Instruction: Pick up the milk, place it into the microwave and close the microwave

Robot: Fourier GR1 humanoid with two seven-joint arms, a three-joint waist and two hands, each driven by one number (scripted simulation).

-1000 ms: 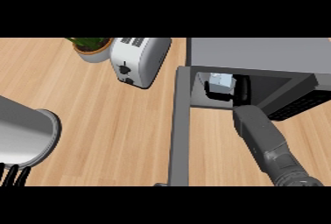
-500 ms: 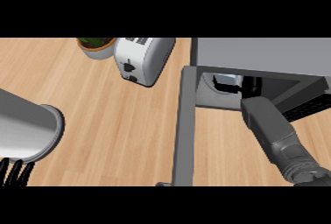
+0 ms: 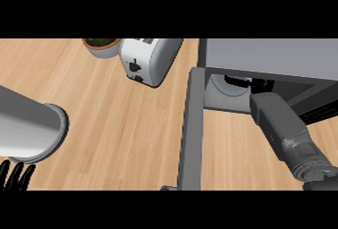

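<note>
At the near left edge of the head view, the dark fingertips of the left hand (image 3: 14,175) stick up from the lower edge, straight and slightly apart, holding nothing. Just above them lies a wide grey cylindrical object (image 3: 30,129), its round end facing right. They sit over a light wooden counter (image 3: 119,134) with planks running diagonally.

At the far edge, left of centre, stands a small potted plant (image 3: 102,46) in a pale round pot. Just to its right is a white toaster (image 3: 150,60), tilted in the view, with a dark lever on its near face.

Right of centre, the microwave door (image 3: 192,129) stands open, seen edge-on as a long grey strip running from far to near. To its right is the microwave (image 3: 271,56), its grey top filling the far right corner, with the open cavity below it in the view. Inside the cavity's mouth a pale rounded shape (image 3: 230,86) shows, with something dark just beyond it; whether this is the milk cannot be told, and the carton itself is not clearly seen.

The grey right forearm (image 3: 287,132) comes in from the near right corner and reaches far and left into the cavity. The right hand is hidden inside, under the microwave's top, so whether its fingers are spread, closed or holding anything cannot be told.
</note>
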